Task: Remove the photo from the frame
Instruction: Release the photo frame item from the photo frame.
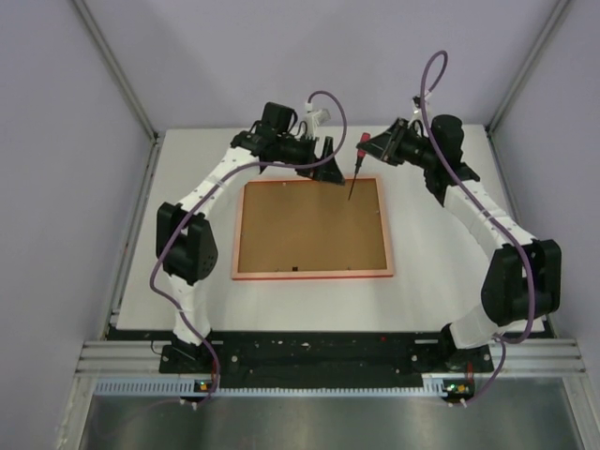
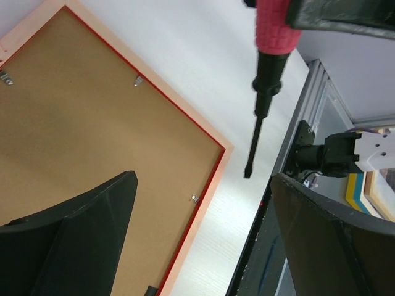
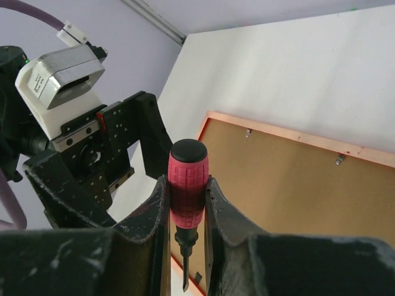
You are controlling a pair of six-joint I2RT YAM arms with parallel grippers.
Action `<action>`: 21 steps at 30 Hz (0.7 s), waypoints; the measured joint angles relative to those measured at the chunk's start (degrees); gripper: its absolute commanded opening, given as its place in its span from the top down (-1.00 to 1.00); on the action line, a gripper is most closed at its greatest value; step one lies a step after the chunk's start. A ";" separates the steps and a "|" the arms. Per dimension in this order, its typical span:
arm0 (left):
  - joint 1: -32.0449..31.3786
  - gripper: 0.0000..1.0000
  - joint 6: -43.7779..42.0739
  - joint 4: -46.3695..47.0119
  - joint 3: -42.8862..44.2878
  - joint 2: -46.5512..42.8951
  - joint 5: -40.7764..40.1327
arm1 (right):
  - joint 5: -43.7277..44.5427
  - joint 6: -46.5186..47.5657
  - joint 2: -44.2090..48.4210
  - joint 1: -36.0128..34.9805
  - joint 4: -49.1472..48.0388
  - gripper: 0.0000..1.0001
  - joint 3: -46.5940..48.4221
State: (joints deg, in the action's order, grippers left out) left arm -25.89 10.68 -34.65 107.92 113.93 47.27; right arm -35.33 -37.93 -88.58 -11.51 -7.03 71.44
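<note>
The frame (image 1: 312,274) lies face down in the middle of the table, its pale pinkish rim and thin red inner edge showing. The plain brown backing board (image 1: 309,225) fills it, held by small metal clips (image 2: 137,80). The photo is hidden under the board. My right gripper (image 1: 367,145) is shut on a red-handled screwdriver (image 3: 187,185), blade pointing down over the frame's far right part. My left gripper (image 1: 328,161) is open and empty, hovering over the frame's far edge (image 2: 154,83), close to the screwdriver (image 2: 274,37).
The white table (image 1: 431,244) is walled by grey enclosure panels with metal posts. A black and aluminium rail (image 1: 319,361) runs along the near edge. The left wrist view shows other coloured frames (image 2: 370,191) beyond the table's edge.
</note>
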 measured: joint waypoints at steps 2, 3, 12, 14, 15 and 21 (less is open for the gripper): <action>-0.46 -0.88 1.18 1.11 0.00 0.11 0.96 | 0.50 -0.98 0.00 0.00 -0.94 1.00 -0.96; -0.72 -0.87 1.64 1.70 0.00 0.11 1.46 | 0.66 -1.53 0.00 0.00 -1.42 1.00 -1.42; -3.45 -0.57 4.33 5.14 0.00 1.05 3.04 | 1.22 -6.67 0.00 0.00 -4.20 1.00 -3.39; -3.87 -0.48 4.55 5.14 0.00 1.75 3.06 | 1.20 -7.65 0.00 0.00 -4.63 1.00 -3.78; -4.00 -0.41 4.61 5.14 0.00 1.99 3.06 | 1.14 -8.22 0.00 0.00 -4.98 1.00 -4.09; -4.28 0.14 5.46 5.14 0.46 3.13 3.02 | 0.68 -10.54 0.00 0.00 -6.56 1.00 -4.92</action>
State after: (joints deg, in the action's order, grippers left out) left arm -30.17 16.14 -29.52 108.38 117.05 50.28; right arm -34.65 -48.47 -88.58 -11.51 -13.58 66.52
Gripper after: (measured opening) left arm 0.571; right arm 0.159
